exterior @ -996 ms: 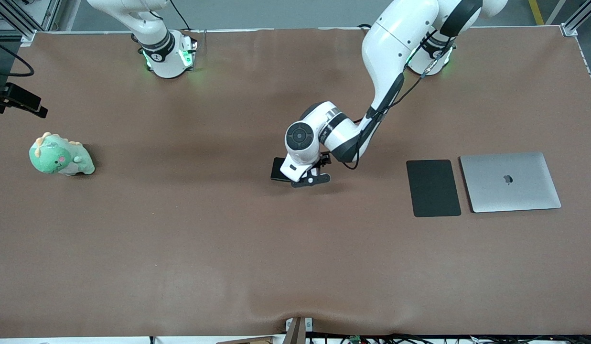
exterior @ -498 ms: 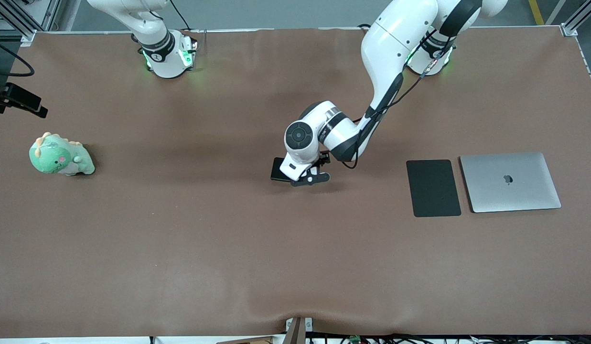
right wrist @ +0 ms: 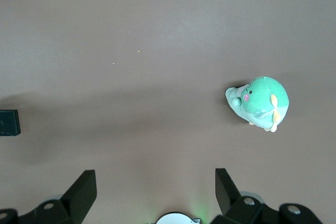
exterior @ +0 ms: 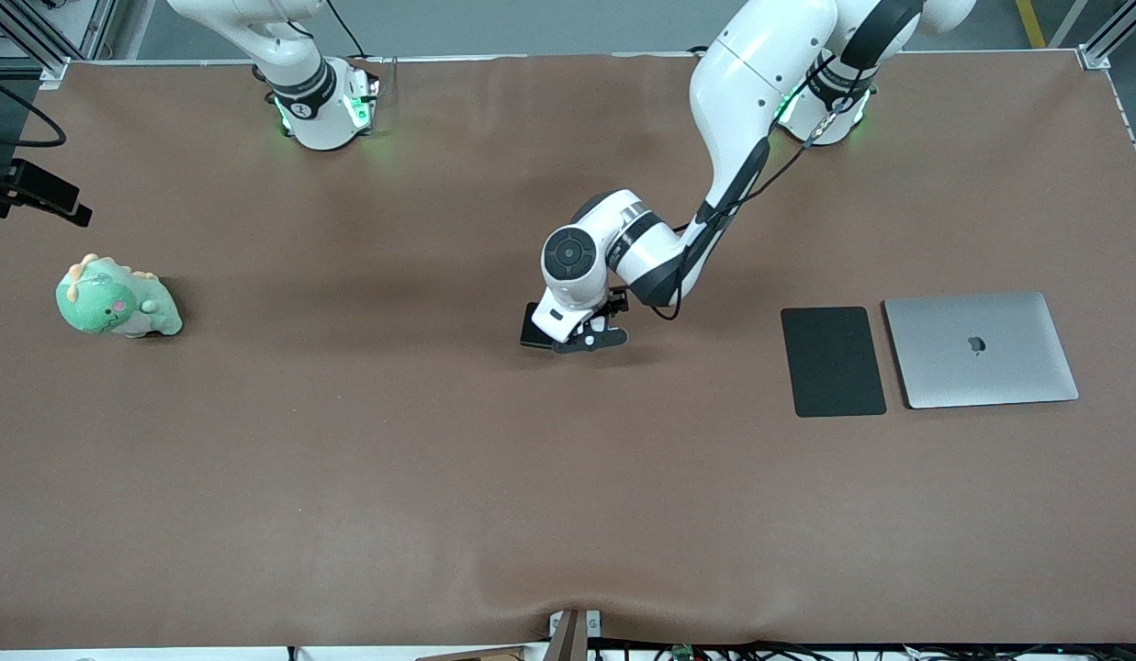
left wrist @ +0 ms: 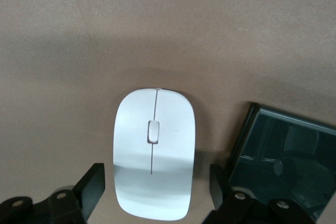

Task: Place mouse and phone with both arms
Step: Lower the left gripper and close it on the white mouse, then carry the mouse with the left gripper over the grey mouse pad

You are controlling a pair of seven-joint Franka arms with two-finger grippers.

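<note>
The white mouse (left wrist: 154,158) lies flat on the brown table, between the fingers of my left gripper (left wrist: 156,182). The jaws are open, with a gap showing on each side of the mouse. The black phone (left wrist: 286,158) lies right beside the mouse, toward the right arm's end. In the front view only an edge of the phone (exterior: 531,329) shows; the left gripper (exterior: 583,341) and its wrist hide the mouse. My right gripper (right wrist: 156,187) hangs open and empty, high over bare table near its base, and waits.
A flat black mat (exterior: 832,361) and a closed silver laptop (exterior: 979,349) lie side by side toward the left arm's end. A green plush dinosaur (exterior: 116,298) sits near the right arm's end of the table.
The left hand has shifted slightly toward the right arm's end and the robots' bases, staying low over the mouse. The right arm has not moved.
</note>
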